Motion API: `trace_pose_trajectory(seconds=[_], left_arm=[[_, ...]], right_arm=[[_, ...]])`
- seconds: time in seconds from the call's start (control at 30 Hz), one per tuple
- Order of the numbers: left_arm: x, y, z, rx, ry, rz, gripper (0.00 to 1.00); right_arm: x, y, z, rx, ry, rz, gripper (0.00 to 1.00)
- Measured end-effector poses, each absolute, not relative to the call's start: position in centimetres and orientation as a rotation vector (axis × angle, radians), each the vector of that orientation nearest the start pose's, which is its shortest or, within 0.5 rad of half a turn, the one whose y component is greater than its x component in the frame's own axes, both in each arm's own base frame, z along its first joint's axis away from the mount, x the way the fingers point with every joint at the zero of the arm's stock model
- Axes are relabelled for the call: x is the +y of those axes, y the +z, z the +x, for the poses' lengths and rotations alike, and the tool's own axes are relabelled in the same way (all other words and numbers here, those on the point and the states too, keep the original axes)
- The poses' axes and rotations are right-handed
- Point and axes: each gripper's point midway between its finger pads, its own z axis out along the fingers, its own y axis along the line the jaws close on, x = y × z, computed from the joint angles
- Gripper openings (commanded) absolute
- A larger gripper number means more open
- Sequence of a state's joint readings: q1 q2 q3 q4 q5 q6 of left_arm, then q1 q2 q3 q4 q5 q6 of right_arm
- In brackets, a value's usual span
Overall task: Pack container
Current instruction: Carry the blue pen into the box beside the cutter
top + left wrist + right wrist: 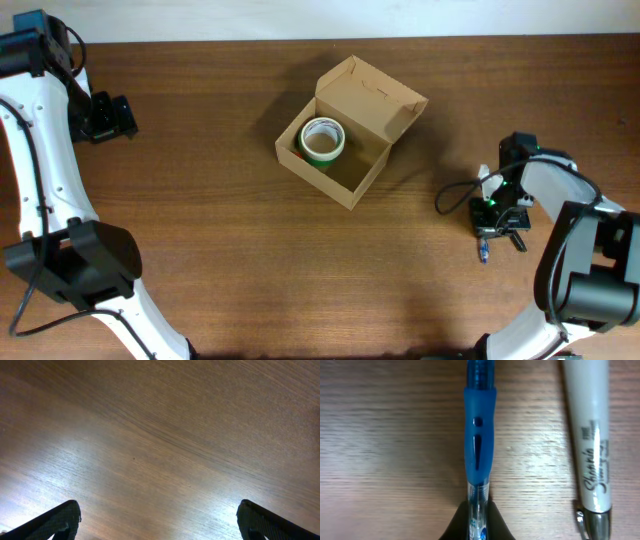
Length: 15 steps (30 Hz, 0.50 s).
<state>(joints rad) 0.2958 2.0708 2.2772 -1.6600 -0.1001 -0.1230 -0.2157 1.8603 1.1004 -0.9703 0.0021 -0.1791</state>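
Right gripper (477,521): closed narrowly on a blue pen (479,455), pinched at its clear barrel; whether the pen is clear of the table cannot be told
Pen axis: in line with the right gripper's own reach; in the overhead view it pokes out on the robot's side of the jaws (483,248)
Beside the pen: a white marker (587,435) lies loose on the wood, roughly parallel and not touching it
Left gripper (160,527): spread wide, fingers (55,521) at the frame corners, only bare table between them
Container (362,166): mid-table, turned diagonally to the table edges, flap lid (378,98) standing open on its far-right side
Inside it: a tape roll (325,157) lying flat in the left part; the right part of the floor is bare
Direction to go: the container lies to the left of the right gripper and farther out across the table
Nearer arm: the right; the left gripper sits well apart at the far left
Likely next need: carry the pen over the near-right wall and set it on the bare floor, turned so its length fits beside the roll
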Motion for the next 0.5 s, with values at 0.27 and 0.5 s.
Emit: trace_pose_trajectory(seconds=[0.27, 0.5], left_arm=[[13.4, 21.1, 38.0, 2.961, 0.167, -0.638, 1.0], [13.4, 21.1, 38.0, 2.961, 0.166, -0.639, 1.0]], right_arm=[[-3.3, 7.3, 33.4, 3.172, 0.127, -0.06, 0.04], [4.2, 21.7, 41.4, 2.791, 0.114, -0.32, 0.04]])
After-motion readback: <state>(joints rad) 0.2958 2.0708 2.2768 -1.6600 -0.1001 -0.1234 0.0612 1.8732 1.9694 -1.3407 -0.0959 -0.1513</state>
